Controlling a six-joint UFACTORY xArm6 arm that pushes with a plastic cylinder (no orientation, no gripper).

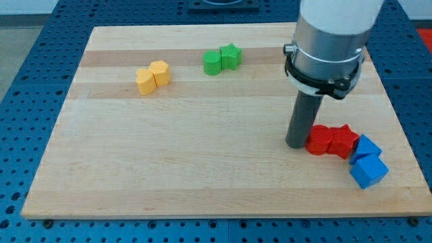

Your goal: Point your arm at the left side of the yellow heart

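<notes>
Two yellow blocks touch each other at the view's upper left: the left one (144, 81) looks like the heart, the right one (160, 72) is a hexagon-like piece. My tip (295, 144) rests on the board at the view's right, far from the yellow blocks. It stands right against the left side of a red block (320, 140), which touches a red star (343, 141).
Two green blocks (213, 61) (231, 56) sit together at the top centre. Two blue blocks (366, 147) (369, 170) lie at the lower right, next to the red star. The wooden board (202, 169) lies on a blue perforated table.
</notes>
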